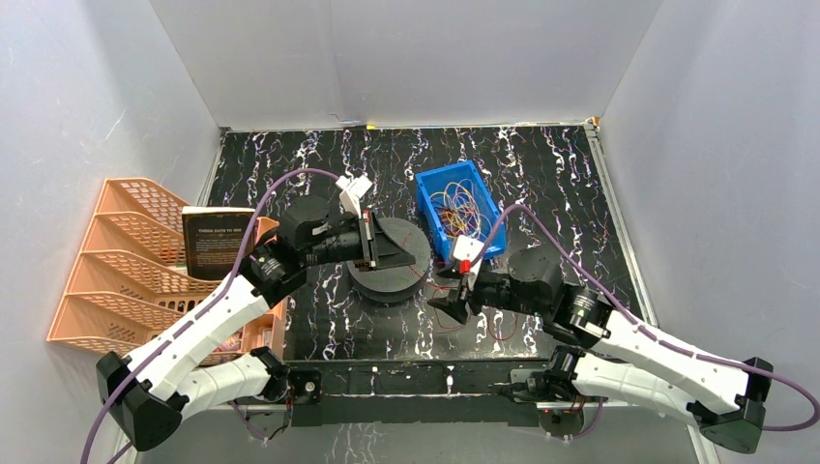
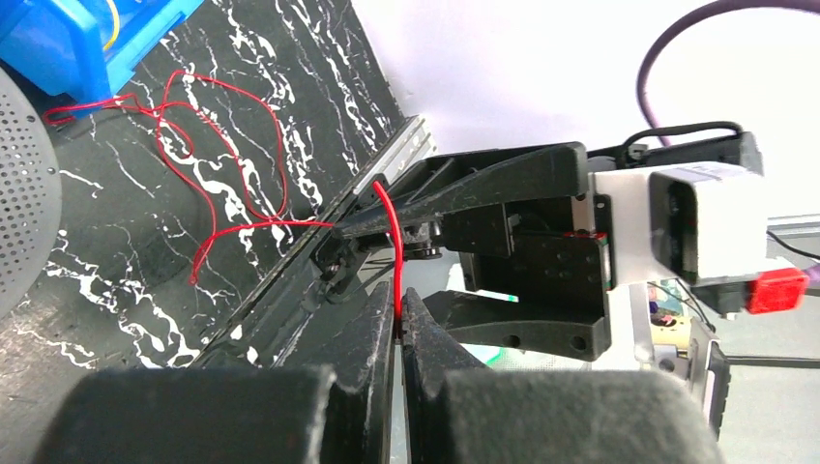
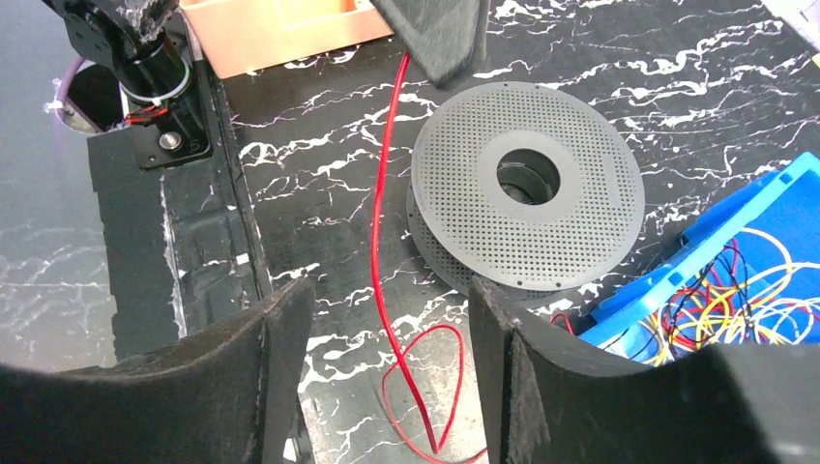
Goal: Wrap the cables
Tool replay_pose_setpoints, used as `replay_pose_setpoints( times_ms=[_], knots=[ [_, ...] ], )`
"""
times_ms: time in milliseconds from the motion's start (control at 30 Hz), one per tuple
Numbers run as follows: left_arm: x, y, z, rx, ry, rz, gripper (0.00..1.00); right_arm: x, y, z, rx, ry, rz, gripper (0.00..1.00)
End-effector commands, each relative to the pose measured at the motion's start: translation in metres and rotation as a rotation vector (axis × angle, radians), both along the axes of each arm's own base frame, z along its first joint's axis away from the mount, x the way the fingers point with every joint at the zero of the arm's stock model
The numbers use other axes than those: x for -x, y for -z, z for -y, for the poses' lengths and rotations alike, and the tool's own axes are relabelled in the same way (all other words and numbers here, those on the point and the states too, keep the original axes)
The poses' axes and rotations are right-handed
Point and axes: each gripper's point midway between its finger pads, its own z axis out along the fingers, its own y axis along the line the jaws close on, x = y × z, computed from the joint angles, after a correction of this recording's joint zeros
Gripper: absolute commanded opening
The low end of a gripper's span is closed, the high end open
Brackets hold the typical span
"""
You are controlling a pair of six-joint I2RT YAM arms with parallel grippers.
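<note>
Seen from above, two robot arms meet at the centre of a black, white-veined surface (image 1: 541, 174). The left fingers (image 2: 398, 311) are clenched on a thin red strand (image 2: 395, 242), pinching it at their tips. In the left wrist view the strand rises from the pinch, bends over near the right arm's black fingers and trails off in loose loops towards the upper left of the frame.

The right fingers (image 1: 453, 305) stand released and wide apart. In the right wrist view the strand runs down the middle of the frame between them, touching neither, and ends in a loop on the surface at the bottom edge. At the top of that frame it disappears behind a black finger of the other arm.

A perforated grey reel (image 3: 580, 193) lies flat just left of the strand, at centre frame in the overhead view. The rest of the cables (image 3: 735, 290), in yellow, red, orange and purple, sit in a loose tangle inside a blue bin (image 1: 425, 198) right of centre, just beside the reel.

At the left of the overhead frame a stack of orange mesh trays (image 1: 116, 261) leans against the wall, with a black book (image 1: 215, 242) propped at its right side.
</note>
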Motion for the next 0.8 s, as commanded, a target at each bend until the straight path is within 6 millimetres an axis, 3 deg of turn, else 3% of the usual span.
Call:
replay_pose_setpoints(
  times_ms=[0, 167, 300, 533, 633, 767],
  knots=[
    [0.008, -0.030, -0.001, 0.083, 0.017, 0.035, 0.00, 0.000, -0.033, -0.004, -0.135, -0.042, 0.156, 0.69],
    [0.012, -0.034, -0.002, 0.097, 0.026, 0.032, 0.00, -0.004, -0.036, -0.005, -0.150, -0.045, 0.221, 0.69],
    [0.014, -0.036, -0.005, 0.104, 0.026, 0.039, 0.00, -0.004, -0.030, -0.006, -0.130, -0.051, 0.224, 0.60],
    [0.016, -0.033, -0.009, 0.094, 0.012, 0.038, 0.00, -0.004, -0.033, 0.001, -0.137, -0.028, 0.206, 0.01],
    [0.013, -0.029, -0.013, 0.070, -0.021, 0.047, 0.00, -0.001, -0.045, 0.007, -0.167, -0.010, 0.199, 0.00],
    [0.008, -0.007, -0.020, 0.011, -0.070, 0.023, 0.00, 0.010, -0.076, 0.016, -0.262, -0.023, 0.201, 0.00]
  ],
)
